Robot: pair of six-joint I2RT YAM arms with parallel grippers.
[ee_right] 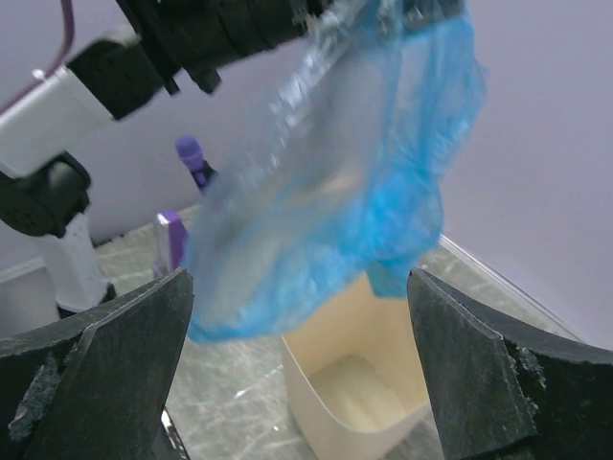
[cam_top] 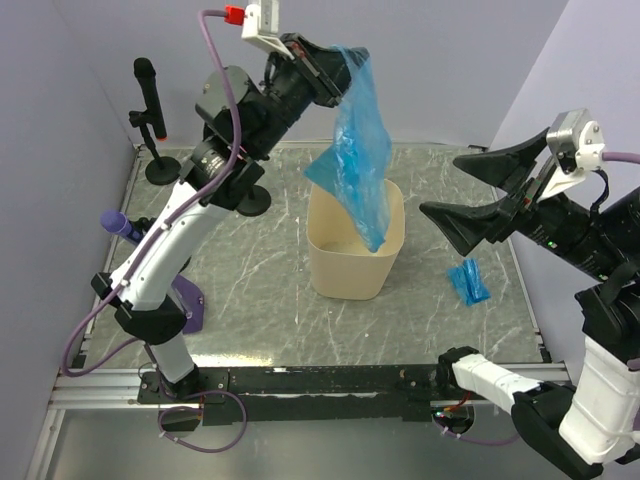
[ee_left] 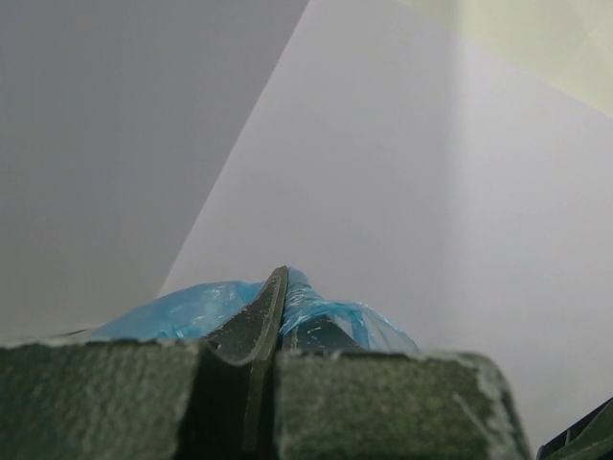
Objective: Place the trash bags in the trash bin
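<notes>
The left gripper (cam_top: 335, 65) is pinching a blue trash bag (cam_top: 358, 150) high above the counter (cam_top: 260, 300), its lower end dangling above the trash bin (cam_top: 350, 272). The right gripper (cam_top: 440, 186) is gaping wide beside the bin, holding nothing; a folded trash bag (cam_top: 468, 282) is lying just right of the bin

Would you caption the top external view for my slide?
Left fingers hold blue trash bag over trash bin; right fingers open.

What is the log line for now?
left gripper shut on bag | bag hangs over bin | right gripper open, empty | second bag on table
</notes>
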